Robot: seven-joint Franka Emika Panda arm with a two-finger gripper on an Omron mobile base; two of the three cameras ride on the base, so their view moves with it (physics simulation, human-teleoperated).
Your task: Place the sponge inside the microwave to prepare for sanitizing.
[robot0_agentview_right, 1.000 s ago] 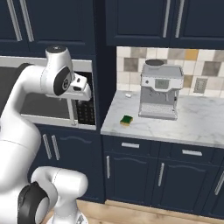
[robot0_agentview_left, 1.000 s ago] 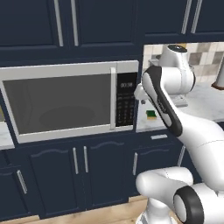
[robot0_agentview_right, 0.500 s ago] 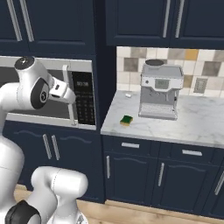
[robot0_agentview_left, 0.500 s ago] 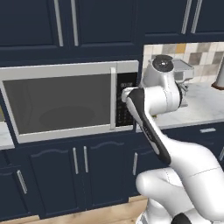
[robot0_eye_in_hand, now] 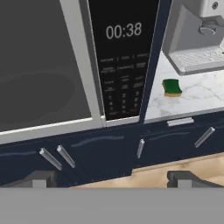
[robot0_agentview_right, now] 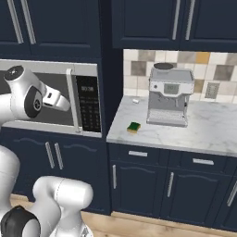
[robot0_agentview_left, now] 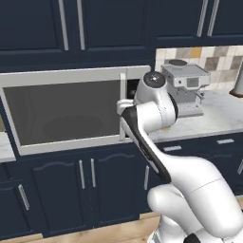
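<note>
The sponge point(robot0_agentview_right: 134, 127), green on top and yellow below, lies on the marble counter point(robot0_agentview_right: 208, 134) near its left front edge, right of the microwave point(robot0_agentview_right: 88, 74); the hand view shows the sponge point(robot0_eye_in_hand: 172, 87) too. The microwave's point(robot0_agentview_left: 66, 114) dark glass door is closed, and the black keypad point(robot0_eye_in_hand: 124, 65) reads 00:38. My gripper point(robot0_agentview_right: 64, 104) hovers in front of the door glass, just left of the vertical door handle point(robot0_agentview_right: 72, 99), well left of the sponge. Its fingertips point(robot0_eye_in_hand: 41, 177) stand wide apart, so the gripper point(robot0_eye_in_hand: 113, 180) is open and holds nothing.
A grey espresso machine point(robot0_agentview_right: 169, 95) stands on the counter behind and right of the sponge. Dark blue cabinets point(robot0_agentview_right: 139, 180) with metal handles run below, and more cabinets point(robot0_agentview_left: 95, 23) hang above. My own arm point(robot0_agentview_left: 152, 109) blocks part of the microwave's right side.
The arm has swung left across the microwave's front, carrying the hand from the keypad to the door glass. The gripper stays open. The sponge has not moved.
</note>
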